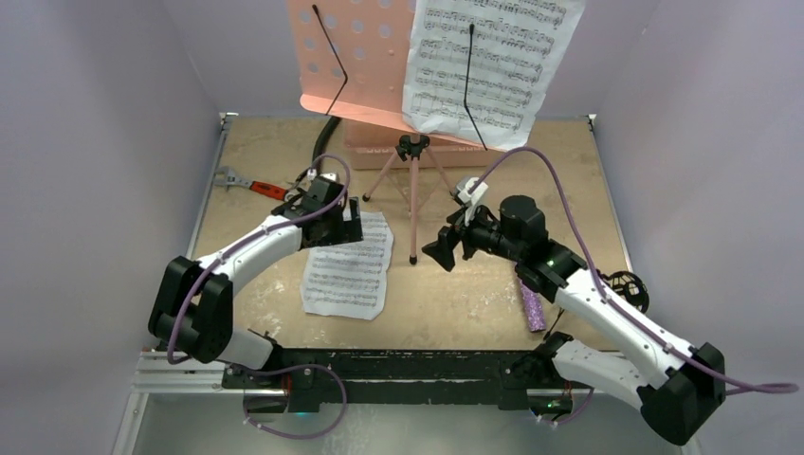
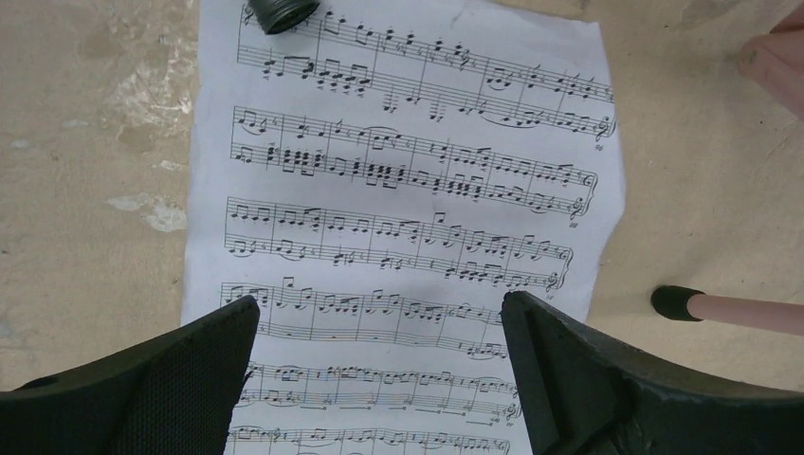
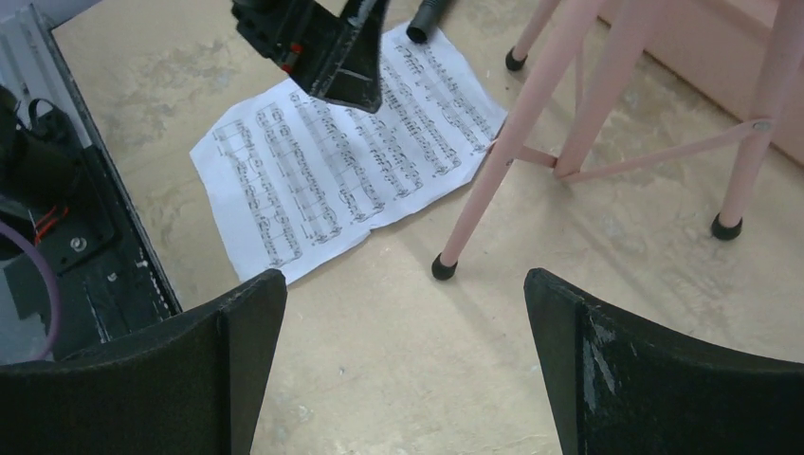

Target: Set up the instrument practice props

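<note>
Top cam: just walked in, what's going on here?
Two arms are setting up music props. The pink music stand is up at the back with one sheet on it. A second sheet lies flat on the table; the left gripper is over its far end, open and empty. The right gripper, also open and empty, is near the stand's front leg. The purple microphone lies untouched by the right arm.

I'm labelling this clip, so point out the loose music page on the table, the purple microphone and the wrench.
loose music page (image 1: 349,270), top view, middle of the sheet.
purple microphone (image 1: 532,310), top view, glittery handle.
wrench (image 1: 268,190), top view, red handle.
</note>
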